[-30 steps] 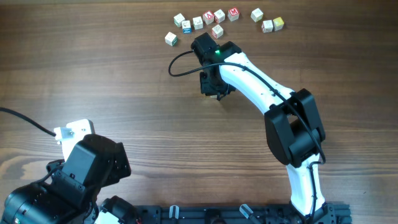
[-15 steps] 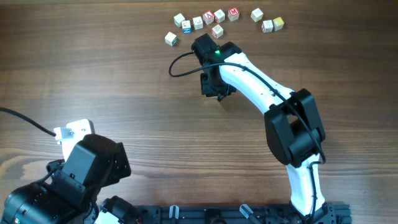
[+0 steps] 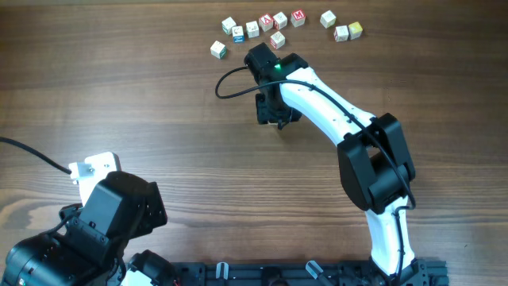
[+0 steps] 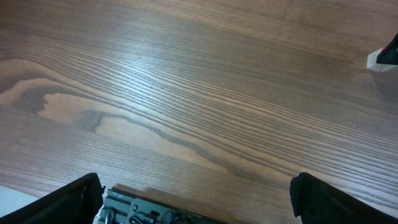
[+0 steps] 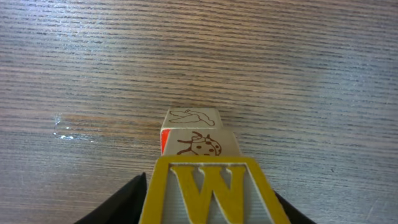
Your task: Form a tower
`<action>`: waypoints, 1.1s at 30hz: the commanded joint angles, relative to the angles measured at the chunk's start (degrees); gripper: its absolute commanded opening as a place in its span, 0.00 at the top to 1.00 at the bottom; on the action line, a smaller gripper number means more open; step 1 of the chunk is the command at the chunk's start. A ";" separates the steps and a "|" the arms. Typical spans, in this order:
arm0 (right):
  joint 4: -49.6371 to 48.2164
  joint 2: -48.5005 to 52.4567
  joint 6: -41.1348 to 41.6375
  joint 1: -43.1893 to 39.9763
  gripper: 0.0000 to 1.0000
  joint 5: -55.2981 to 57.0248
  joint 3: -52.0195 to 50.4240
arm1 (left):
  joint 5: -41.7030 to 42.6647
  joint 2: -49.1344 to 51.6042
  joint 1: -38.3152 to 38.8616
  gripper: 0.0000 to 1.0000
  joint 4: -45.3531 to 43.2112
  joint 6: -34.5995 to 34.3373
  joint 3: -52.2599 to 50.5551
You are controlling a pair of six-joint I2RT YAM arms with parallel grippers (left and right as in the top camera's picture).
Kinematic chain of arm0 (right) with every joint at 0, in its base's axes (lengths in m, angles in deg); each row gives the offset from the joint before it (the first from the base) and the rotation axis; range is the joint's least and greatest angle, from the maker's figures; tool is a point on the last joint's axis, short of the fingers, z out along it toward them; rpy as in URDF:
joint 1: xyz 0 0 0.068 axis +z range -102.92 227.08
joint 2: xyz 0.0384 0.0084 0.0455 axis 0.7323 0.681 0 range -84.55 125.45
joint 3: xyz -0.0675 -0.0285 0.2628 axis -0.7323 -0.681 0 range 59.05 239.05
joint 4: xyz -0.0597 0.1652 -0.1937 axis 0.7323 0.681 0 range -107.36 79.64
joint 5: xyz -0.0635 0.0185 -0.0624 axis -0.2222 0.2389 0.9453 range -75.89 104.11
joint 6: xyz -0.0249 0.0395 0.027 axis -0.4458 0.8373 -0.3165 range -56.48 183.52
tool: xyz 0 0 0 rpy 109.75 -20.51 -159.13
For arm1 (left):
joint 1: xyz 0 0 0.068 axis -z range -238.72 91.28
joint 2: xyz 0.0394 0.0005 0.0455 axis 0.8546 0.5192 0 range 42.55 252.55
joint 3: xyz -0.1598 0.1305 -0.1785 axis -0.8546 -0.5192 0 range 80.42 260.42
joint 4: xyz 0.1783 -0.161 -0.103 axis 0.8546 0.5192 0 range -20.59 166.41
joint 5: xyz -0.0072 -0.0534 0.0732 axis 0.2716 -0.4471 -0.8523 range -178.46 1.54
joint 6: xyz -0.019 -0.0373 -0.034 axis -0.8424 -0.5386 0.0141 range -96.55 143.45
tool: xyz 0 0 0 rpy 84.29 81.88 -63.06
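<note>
On the table [image 5: 93,62] — three-cube tower [image 5: 202,149], yellow W

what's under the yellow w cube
Two cubes: a ladybird cube, then a bird cube on the table. Their other faces are hidden; overhead, the right gripper covers the tower.

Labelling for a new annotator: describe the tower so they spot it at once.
On the wooden table, follow the white right arm to its tip, near the row of loose cubes. The tower stands there: a yellow W cube over ladybug and bird cubes. It is the only stack; the others lie single.
</note>
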 commanded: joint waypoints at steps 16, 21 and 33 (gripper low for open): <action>-4.37 -1.57 -1.49 0.09 0.10 -0.87 -2.86 | -0.09 -0.04 -0.26 0.00 -0.13 -0.57 -0.07; -5.51 -1.25 -2.38 0.07 0.21 -0.87 -2.89 | -0.09 -0.04 -0.26 0.00 -0.13 -0.55 -0.04; -3.04 0.98 -4.66 -0.04 0.26 -0.87 -1.38 | -0.09 -0.04 -0.26 0.00 -0.13 -0.55 -0.04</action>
